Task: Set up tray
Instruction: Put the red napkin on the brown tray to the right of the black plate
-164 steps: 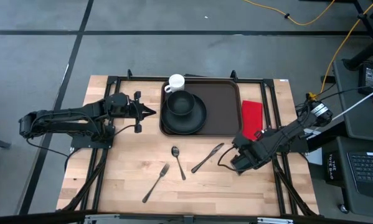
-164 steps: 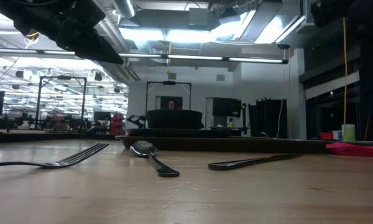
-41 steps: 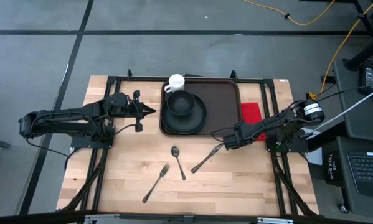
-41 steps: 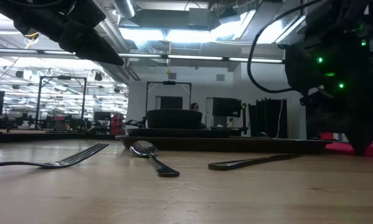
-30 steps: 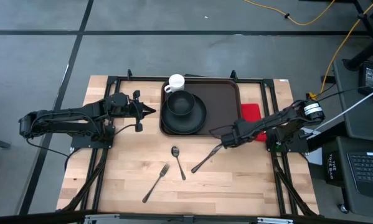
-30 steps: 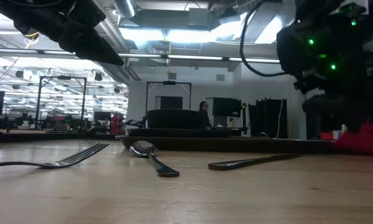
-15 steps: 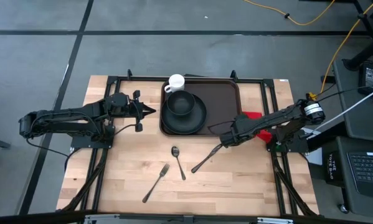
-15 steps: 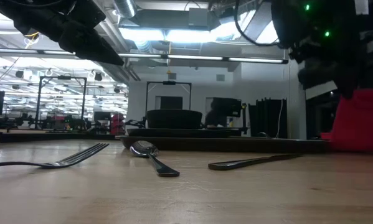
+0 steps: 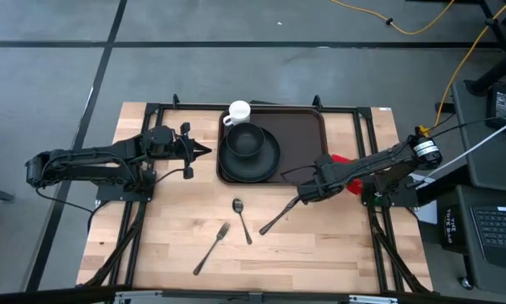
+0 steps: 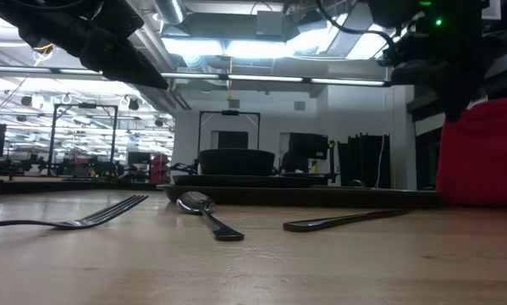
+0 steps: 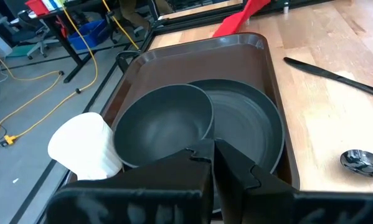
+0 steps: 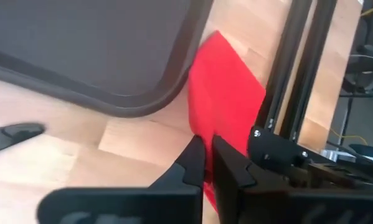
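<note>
The dark brown tray (image 9: 303, 139) lies at the table's far middle. It carries a black plate (image 9: 267, 162) with a black bowl (image 9: 247, 139). A white cup (image 9: 238, 111) stands at its far left corner. My right gripper (image 9: 334, 165) is above the tray's near right corner, shut on a red napkin (image 10: 482, 152). Most of the napkin is hidden under the arm in the high view. My left gripper (image 9: 206, 152) hovers shut just left of the plate, pointing at it. My right gripper pinches the red napkin near its upper edge (image 12: 203, 124) between its two fingers, which slant steeply down from above. The napkin hangs below the fingers beside the tray's corner (image 12: 164, 102). Whether its lower end (image 10: 477, 202) touches the table, I cannot tell.
A knife (image 9: 280, 215), a spoon (image 9: 242, 219) and a fork (image 9: 212, 247) lie on the bare wood near the table's middle front. Black frame rails (image 9: 372, 143) run along the table's right side beside the napkin.
My right gripper has moved toward the tray and has closed on the red napkin. The napkin has come up off the table to the tray's right and now hangs upright below the fingers.
</note>
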Robot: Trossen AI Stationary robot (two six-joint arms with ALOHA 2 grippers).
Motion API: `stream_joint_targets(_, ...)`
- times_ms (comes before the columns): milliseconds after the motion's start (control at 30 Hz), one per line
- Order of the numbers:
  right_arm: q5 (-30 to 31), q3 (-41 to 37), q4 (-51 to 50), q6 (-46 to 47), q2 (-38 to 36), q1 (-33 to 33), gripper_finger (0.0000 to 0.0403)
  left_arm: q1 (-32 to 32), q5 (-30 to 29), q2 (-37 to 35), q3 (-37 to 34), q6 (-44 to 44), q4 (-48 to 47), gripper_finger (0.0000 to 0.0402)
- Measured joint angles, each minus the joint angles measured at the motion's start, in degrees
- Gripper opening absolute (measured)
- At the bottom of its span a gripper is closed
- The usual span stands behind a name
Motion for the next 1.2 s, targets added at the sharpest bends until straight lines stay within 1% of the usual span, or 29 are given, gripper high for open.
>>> stream_joint_targets(133,0.14,2.42,0.0,-0.04,0.01,1.69,0.0015,0.0,0.0,-0.01,0.0,0.0,0.0,0.0006)
stream_joint_targets(333,4.04,7.21,0.02,-0.07,0.0,4.04,0.0015,0.0,0.0,-0.02,0.0,-1.4,0.0,0.0006)
stream_joint_targets(500,6.49,9.86,0.02,-0.6,0.01,4.57,0.0015,0.0,0.0,-0.02,0.0,-2.93,0.0,0.0006)
stream_joint_targets(600,7.86,11.03,0.0,-2.61,0.0,4.57,0.0015,0.0,0.0,-0.02,0.0,-2.93,0.0,0.0006)
stream_joint_targets(933,16.64,18.59,0.02,-10.53,0.02,4.39,0.0015,0.0,0.0,-0.02,0.0,-2.95,0.0,0.0006)
stream_joint_targets(1200,19.56,21.77,0.02,-18.8,0.02,1.31,0.0015,0.01,-0.02,-0.02,0.0,-2.89,0.0,0.0006)
